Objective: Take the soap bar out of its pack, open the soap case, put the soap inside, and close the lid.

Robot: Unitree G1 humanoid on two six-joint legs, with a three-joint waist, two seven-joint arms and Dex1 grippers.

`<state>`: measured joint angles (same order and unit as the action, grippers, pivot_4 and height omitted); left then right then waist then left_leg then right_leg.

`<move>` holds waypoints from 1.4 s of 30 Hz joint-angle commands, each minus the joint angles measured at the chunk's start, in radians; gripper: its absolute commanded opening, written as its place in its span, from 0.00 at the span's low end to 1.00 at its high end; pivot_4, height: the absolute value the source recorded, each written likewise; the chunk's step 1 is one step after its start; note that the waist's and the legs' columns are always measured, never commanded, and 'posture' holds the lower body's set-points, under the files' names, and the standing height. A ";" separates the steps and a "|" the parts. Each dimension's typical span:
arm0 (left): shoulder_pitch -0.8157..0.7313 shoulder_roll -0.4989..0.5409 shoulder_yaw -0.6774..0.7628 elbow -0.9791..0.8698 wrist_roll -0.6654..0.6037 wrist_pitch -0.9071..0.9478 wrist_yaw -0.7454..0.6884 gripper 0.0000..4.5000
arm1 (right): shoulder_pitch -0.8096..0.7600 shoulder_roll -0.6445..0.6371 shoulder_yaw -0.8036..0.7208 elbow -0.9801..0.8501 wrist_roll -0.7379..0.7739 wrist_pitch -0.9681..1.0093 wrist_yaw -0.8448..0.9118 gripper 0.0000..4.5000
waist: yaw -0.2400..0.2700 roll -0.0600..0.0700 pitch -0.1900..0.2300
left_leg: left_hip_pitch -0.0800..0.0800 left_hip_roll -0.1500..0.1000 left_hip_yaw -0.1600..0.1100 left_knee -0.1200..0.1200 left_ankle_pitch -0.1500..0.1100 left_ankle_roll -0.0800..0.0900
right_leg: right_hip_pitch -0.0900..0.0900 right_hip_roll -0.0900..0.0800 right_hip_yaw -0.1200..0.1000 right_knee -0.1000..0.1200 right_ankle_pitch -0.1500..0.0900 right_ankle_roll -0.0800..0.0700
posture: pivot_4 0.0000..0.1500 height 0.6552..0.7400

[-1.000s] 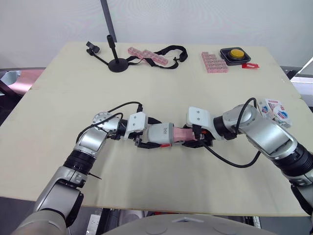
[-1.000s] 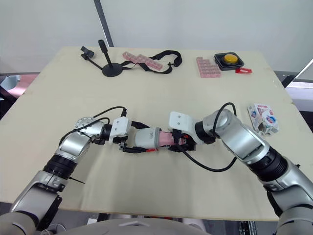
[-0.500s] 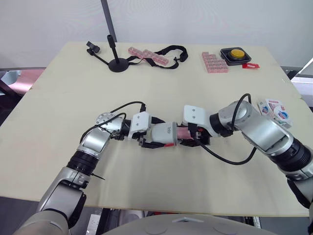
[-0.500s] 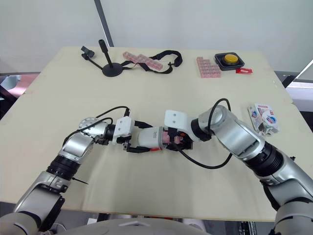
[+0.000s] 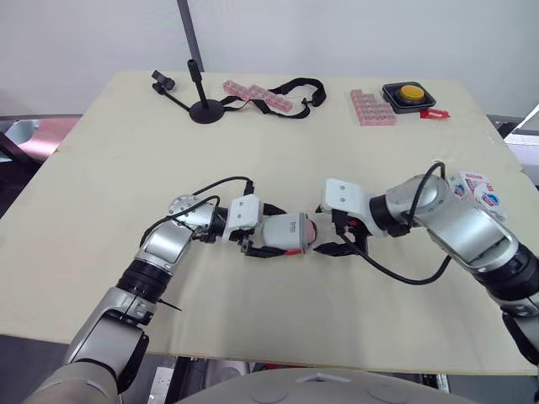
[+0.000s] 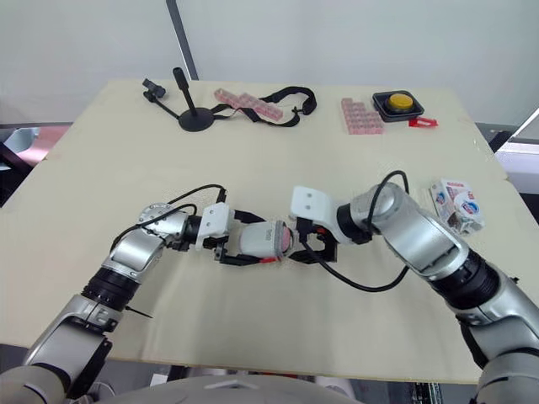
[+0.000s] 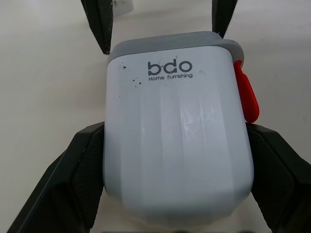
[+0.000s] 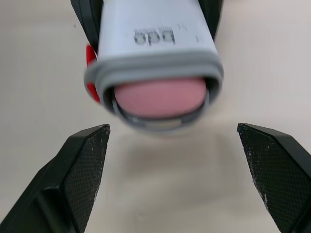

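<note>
A white soap case (image 5: 282, 234) with a grey rim and a red latch (image 7: 245, 94) lies on its side at the table's middle. My left gripper (image 5: 274, 233) is shut on its two sides. The pink soap bar (image 8: 160, 97) sits inside the case, its rounded end showing at the open mouth. Just right of that mouth my right gripper (image 5: 330, 236) stands open, one finger on each side, touching nothing. Its fingertips (image 7: 99, 24) show beyond the case in the left wrist view. The torn soap pack (image 5: 476, 187) lies near the table's right edge.
Along the far edge stand a black stand (image 5: 202, 105), pink pill boxes (image 5: 253, 93) with a black strap (image 5: 299, 87), a pink tray (image 5: 369, 108) and a yellow button box (image 5: 407, 93) with a red tag (image 5: 431, 113). The table's front edge (image 5: 278, 358) runs close below the arms.
The soap stuck out between the case and my right gripper; it now sits deep in the case. My right gripper has let go, opened and drawn back slightly to the right.
</note>
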<state>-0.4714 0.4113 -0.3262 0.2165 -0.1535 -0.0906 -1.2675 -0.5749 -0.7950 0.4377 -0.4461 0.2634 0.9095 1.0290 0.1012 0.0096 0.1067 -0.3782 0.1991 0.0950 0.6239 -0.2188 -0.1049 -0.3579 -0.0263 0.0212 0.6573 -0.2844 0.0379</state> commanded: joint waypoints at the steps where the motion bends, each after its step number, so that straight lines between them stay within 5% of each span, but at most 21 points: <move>1: -0.011 0.005 0.012 -0.035 -0.012 -0.008 0.001 0.78 | 0.046 -0.023 -0.100 0.005 0.033 -0.081 0.019 1.00 | 0.002 0.000 0.000 | 0.000 0.000 0.000 0.000 0.000 0.000 | 0.000 0.000 0.000 0.000 0.000 0.000 | 1.00 0.99; 4: -0.015 0.007 0.015 -0.030 -0.013 -0.011 -0.002 0.78 | 0.107 -0.041 -0.162 0.052 0.040 -0.179 0.042 0.94 | 0.004 0.000 0.000 | 0.000 0.000 0.000 0.000 0.000 0.000 | 0.000 0.000 0.000 0.000 0.000 0.000 | 1.00 0.99; 17: -0.034 0.011 0.026 -0.015 -0.022 -0.018 -0.009 0.78 | 0.279 -0.019 -0.226 0.152 0.016 -0.513 0.088 0.01 | 0.003 0.000 0.000 | -0.001 0.000 0.000 0.000 0.000 0.001 | 0.000 0.000 0.000 -0.001 0.000 0.000 | 1.00 0.99; 42: -0.035 0.025 0.018 -0.022 -0.020 -0.020 -0.016 0.78 | 0.181 0.123 -0.098 0.075 -0.084 -0.500 0.039 0.00 | -0.017 0.000 0.000 | 0.000 0.000 0.000 0.000 0.000 0.001 | 0.000 0.000 -0.001 -0.001 0.000 0.000 | 1.00 0.99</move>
<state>-0.4844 0.4492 -0.3209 0.2202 -0.1552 -0.0949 -1.2865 -0.3700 -0.6853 0.3433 -0.3312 0.1722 0.4180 1.0703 0.0847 0.0096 0.1068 -0.3786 0.1992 0.0949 0.6237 -0.2192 -0.1043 -0.3579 -0.0263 0.0203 0.6565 -0.2844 0.0379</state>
